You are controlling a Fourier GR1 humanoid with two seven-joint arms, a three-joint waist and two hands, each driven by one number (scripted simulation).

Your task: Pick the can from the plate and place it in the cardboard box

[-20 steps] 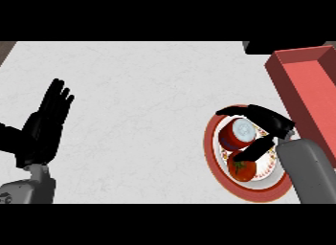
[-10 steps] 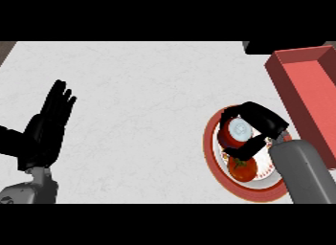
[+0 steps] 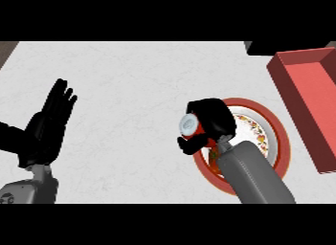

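Observation:
My right hand (image 3: pixel 214 119) is curled round a red can with a pale top (image 3: pixel 190 125), tilted and held over the left rim of the plate. Only the can's top and a strip of its red side show; the fingers hide most of it. The plate (image 3: pixel 273 139) is white with a red rim and a flowery pattern, at the right of the counter. The reddish box (image 3: pixel 313 100) lies farther right, long and open-topped. My left hand (image 3: pixel 47 127) rests open at the left, fingers up.
A dark object (image 3: pixel 269 47) sits at the counter's back edge, just behind the box. My right forearm (image 3: pixel 252 174) covers the plate's lower part. Brown floor shows at the upper left corner.
My right hand has closed on the can and carried it left, from the plate's middle to its left rim. The left hand has stayed put.

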